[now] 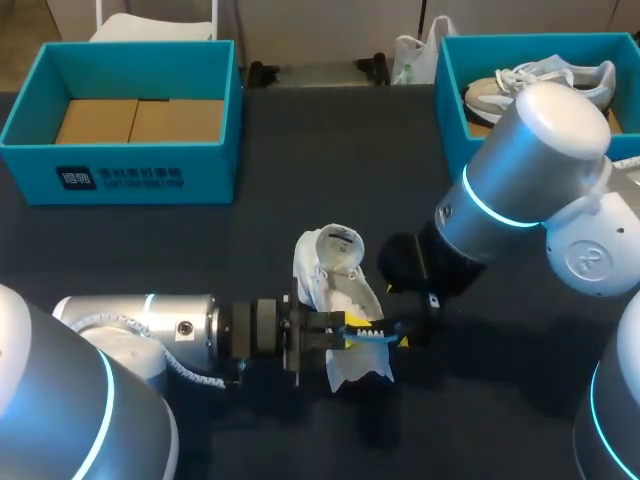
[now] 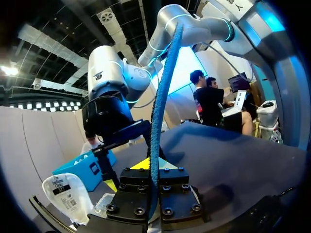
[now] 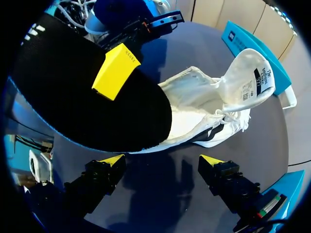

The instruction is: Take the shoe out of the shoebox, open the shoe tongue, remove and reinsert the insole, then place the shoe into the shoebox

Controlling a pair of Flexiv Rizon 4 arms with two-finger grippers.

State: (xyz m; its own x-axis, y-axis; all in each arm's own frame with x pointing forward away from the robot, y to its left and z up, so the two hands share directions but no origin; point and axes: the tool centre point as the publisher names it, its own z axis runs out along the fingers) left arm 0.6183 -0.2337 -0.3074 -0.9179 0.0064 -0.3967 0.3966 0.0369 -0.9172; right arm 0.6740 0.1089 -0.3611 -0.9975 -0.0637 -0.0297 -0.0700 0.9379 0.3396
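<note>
Presently the left gripper (image 1: 358,335) is clenched on the insole (image 1: 372,335), its yellow tips pinching it from both sides. In the left wrist view the insole (image 2: 159,111) rises edge-on from between the fingers, blue rim showing. The right gripper (image 3: 163,162) is released, its fingers spread wide over the bare counter (image 3: 160,204) with nothing between them. Just ahead of it hangs the insole's black face, with one yellow tip of the left gripper pressed on it. The white shoe (image 1: 330,285) lies on the counter just beside the left gripper and ahead of the right one, its tongue (image 3: 248,77) pulled up and back. Well apart from both grippers stand a teal box (image 1: 130,165) holding cardboard and a second teal box (image 1: 450,95) holding another shoe (image 1: 540,80).
</note>
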